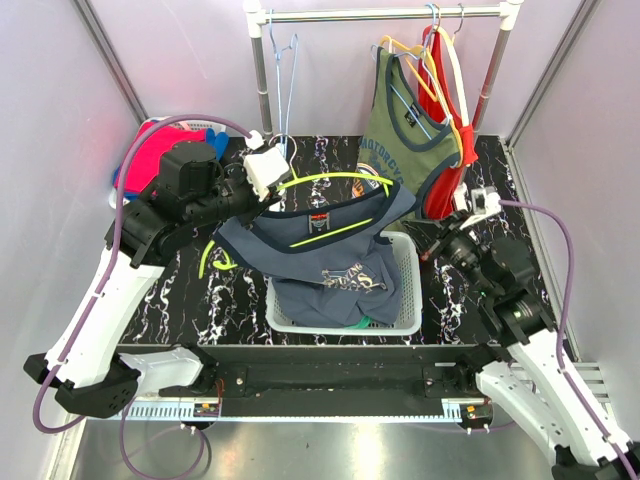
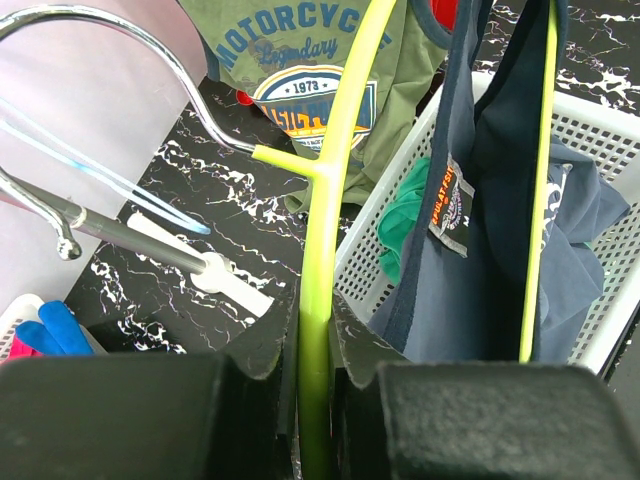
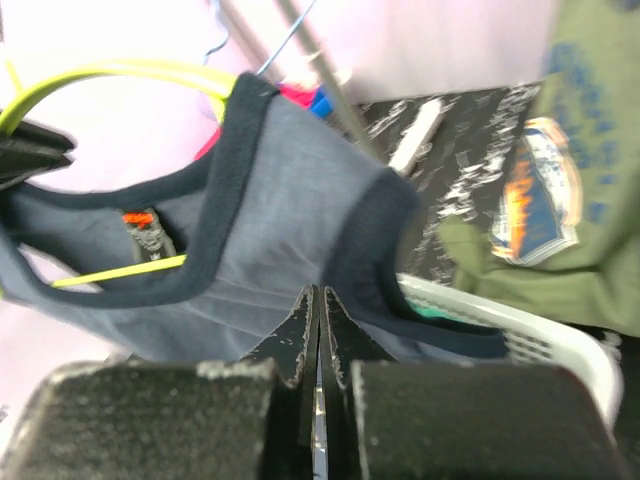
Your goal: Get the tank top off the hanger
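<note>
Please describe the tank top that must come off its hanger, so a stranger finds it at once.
Look above the white basket on the black table. There the tank top hangs on a lime hanger. It alone is grey-blue with navy trim; the rail holds an olive top and a red top.

The tank top [image 1: 300,250] hangs on the hanger [image 2: 318,260], which my left pincer [image 2: 315,350] holds above the table [image 1: 180,300], and its lower part lies in the basket [image 1: 408,290] at the table's middle. Behind the basket stands the rack [image 1: 380,14], with other tops [image 1: 400,150] hanging at its right end. My right pincer [image 3: 320,320] is at the tank top's right side.
</note>
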Motion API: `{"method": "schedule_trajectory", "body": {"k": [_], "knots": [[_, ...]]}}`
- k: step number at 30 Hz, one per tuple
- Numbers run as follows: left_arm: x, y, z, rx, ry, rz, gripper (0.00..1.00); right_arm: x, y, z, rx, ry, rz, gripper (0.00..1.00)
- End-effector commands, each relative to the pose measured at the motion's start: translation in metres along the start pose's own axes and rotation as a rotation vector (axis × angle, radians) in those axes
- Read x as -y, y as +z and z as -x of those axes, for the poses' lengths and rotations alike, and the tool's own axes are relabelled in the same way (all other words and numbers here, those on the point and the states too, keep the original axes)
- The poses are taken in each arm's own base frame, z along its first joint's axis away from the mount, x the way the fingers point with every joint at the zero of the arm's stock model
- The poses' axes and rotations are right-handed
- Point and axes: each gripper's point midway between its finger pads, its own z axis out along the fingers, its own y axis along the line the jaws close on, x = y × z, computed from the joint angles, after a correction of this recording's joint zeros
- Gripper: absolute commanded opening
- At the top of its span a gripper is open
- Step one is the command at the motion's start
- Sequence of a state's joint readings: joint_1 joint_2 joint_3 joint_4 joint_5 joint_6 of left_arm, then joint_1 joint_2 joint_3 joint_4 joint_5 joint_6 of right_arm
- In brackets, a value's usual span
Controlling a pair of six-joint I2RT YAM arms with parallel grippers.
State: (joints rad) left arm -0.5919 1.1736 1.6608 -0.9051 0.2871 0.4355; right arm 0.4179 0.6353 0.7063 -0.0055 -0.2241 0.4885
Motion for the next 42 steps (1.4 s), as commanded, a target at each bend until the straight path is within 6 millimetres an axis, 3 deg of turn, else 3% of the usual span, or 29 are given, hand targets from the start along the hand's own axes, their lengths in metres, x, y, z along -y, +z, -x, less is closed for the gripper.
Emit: {"method": "schedule_trajectory", "body": {"k": [1, 6, 11, 14, 18, 34, 37, 38, 42], "knots": [[-0.008, -0.01, 0.032, 0.111, 0.019, 0.037, 0.0, 0.029, -0.019, 0.011, 0.069, -0.035, -0.177, 0.0], [-0.008, -0.013, 0.034, 0.117, 0.023, 0.042, 0.0, 0.028, -0.024, -0.002, 0.062, -0.019, -0.148, 0.0], [-0.009, -0.013, 0.034, 0.119, 0.023, 0.041, 0.0, -0.011, -0.017, -0.004, 0.037, -0.054, 0.087, 0.51], [-0.009, -0.013, 0.035, 0.12, 0.023, 0.039, 0.0, -0.017, -0.012, -0.004, 0.014, -0.079, 0.118, 0.58], [-0.009, -0.014, 0.036, 0.123, 0.024, 0.039, 0.0, -0.021, -0.002, -0.006, -0.007, -0.081, 0.158, 0.6], [-0.006, -0.01, 0.033, 0.113, 0.024, 0.022, 0.0, -0.022, 0.032, -0.001, -0.001, -0.113, 0.207, 0.54], [-0.005, -0.009, 0.032, 0.112, 0.023, 0.016, 0.0, -0.025, 0.035, 0.005, 0.009, -0.121, 0.216, 0.4], [-0.005, -0.008, 0.032, 0.111, 0.024, 0.016, 0.0, -0.027, 0.035, 0.007, 0.016, -0.119, 0.22, 0.28], [-0.006, -0.008, 0.031, 0.107, 0.025, 0.021, 0.0, -0.033, 0.028, 0.014, 0.032, -0.122, 0.23, 0.12]]}}
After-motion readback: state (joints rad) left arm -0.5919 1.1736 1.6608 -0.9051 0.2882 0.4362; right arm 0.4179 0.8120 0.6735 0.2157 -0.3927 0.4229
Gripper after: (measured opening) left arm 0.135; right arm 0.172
